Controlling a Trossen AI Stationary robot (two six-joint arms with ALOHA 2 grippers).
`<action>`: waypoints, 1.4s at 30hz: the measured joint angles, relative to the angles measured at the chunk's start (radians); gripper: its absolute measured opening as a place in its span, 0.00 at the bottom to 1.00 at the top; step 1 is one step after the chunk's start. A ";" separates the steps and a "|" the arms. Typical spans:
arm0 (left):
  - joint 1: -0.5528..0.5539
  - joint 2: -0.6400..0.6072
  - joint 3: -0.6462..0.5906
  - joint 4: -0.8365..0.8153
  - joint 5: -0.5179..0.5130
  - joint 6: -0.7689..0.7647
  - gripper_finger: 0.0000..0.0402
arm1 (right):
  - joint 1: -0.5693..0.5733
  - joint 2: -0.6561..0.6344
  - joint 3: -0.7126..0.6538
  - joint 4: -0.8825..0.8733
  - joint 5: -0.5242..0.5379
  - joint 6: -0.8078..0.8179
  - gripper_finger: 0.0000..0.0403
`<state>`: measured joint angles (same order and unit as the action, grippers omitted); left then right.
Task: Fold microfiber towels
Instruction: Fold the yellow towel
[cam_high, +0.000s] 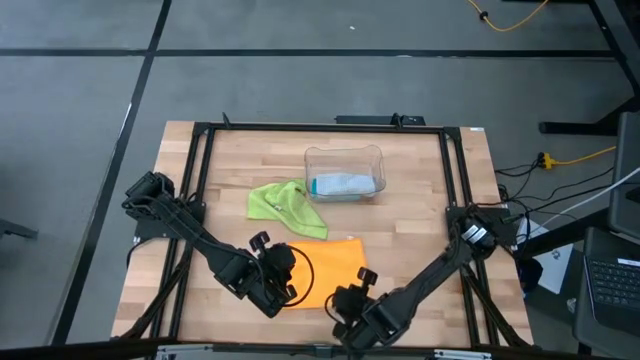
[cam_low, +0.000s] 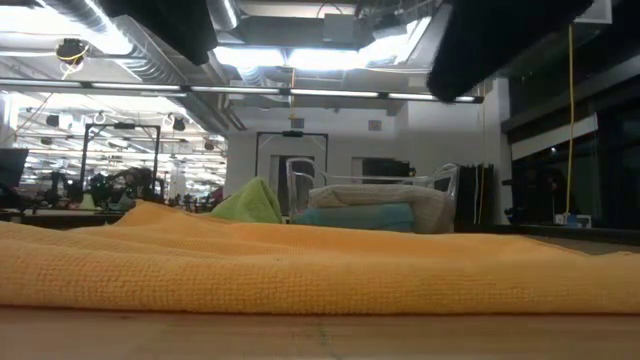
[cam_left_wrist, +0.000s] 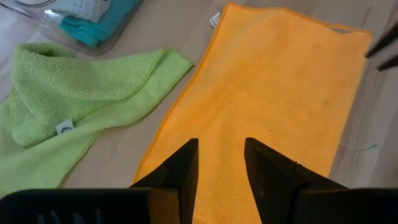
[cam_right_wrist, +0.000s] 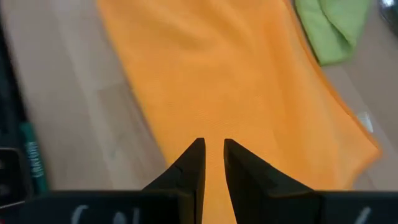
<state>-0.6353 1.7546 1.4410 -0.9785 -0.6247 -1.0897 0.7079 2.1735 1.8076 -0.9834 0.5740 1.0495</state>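
Orange microfiber towel (cam_high: 328, 268) lies spread flat near the front edge of the wooden worktop (cam_high: 420, 190) in the high view, between the two grippers. The left gripper (cam_high: 262, 262) is above its left side, the right gripper (cam_high: 355, 300) at its front right corner. Behind it lies the crumpled lime green microfiber towel (cam_high: 284, 206), and further back the clear plastic bin (cam_high: 345, 172) with folded cloths inside.

In the low view, the orange towel (cam_low: 300, 265) fills the front of the worktop; the green towel (cam_low: 250, 203) and the bin (cam_low: 375, 205) stand behind it.

In the left wrist view, the left gripper (cam_left_wrist: 221, 163) is released, its fingers apart over the orange towel (cam_left_wrist: 273, 93), with the green towel (cam_left_wrist: 81, 99) beside it.

In the right wrist view, the right gripper (cam_right_wrist: 213, 158) has its fingers only a little apart, above the orange towel (cam_right_wrist: 236, 87); they hold nothing.
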 joint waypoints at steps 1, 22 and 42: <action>0.000 0.000 0.000 0.000 0.000 0.000 0.30 | -0.008 0.000 0.000 -0.018 -0.015 0.021 0.15; 0.000 0.000 0.000 0.000 0.000 0.001 0.30 | -0.152 -0.004 -0.285 0.048 -0.217 -0.053 0.15; 0.000 0.000 0.000 -0.001 0.001 0.002 0.30 | -0.326 0.007 -0.132 0.015 -0.007 -0.732 0.15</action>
<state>-0.6357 1.7546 1.4410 -0.9791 -0.6237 -1.0874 0.3820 2.1807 1.6761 -0.9683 0.5670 0.3170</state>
